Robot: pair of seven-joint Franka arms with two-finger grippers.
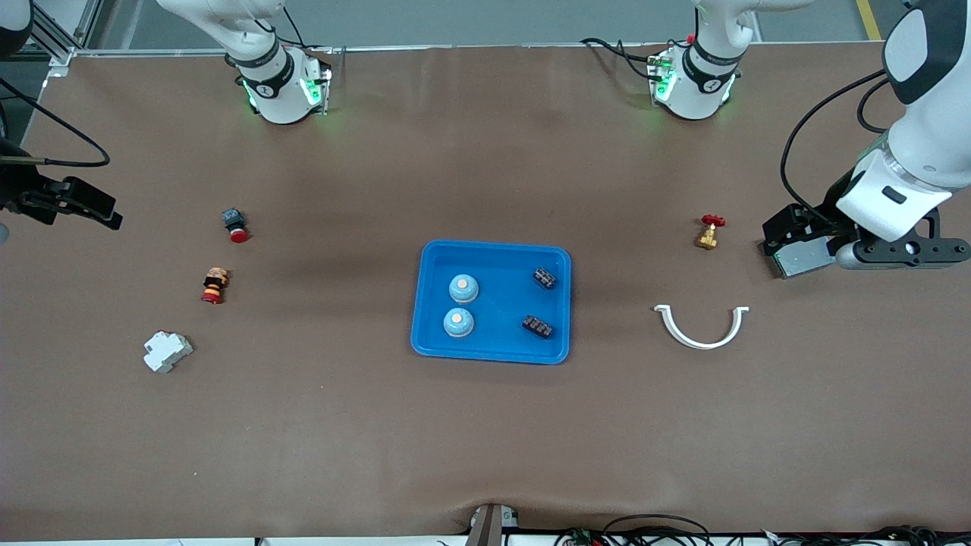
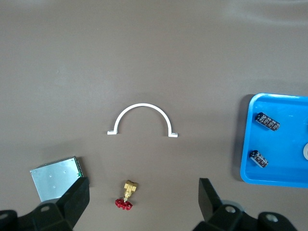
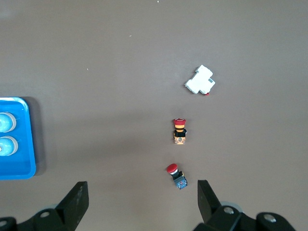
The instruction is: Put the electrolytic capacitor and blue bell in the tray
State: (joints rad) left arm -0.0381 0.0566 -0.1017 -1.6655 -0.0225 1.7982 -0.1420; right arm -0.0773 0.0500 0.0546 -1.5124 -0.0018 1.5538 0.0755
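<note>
Capacitors, two black cylindrical (image 1: 543, 277), and two blue bells (image 1: 463, 288) are seen in the shallow blue plastic tray (image 1: 435, 258); nothing appears left. Left end effector (image 2: 143, 199) and right end effector (image 3: 142, 197) are held apart, empty, over the counter ends.

Through the right wrist camera you are looking down on the brown surface (image 3: 120, 57). The right tool (image 3: 139, 204) is hanging above it with its two dark fingers (image 3: 77, 199) standing wide apart and nothing between them. You are seeing three small parts lying apart from one another in a loose row: a white plastic block (image 3: 200, 80), a red-capped button with a yellow band (image 3: 179, 131), and a red-capped button on a blue base (image 3: 176, 176), which is lying closest to the tool. At the picture's edge, one end of the blue tray (image 3: 19, 171) is showing, and two blue bells (image 3: 6, 121) are sitting inside it, side by side.
</note>
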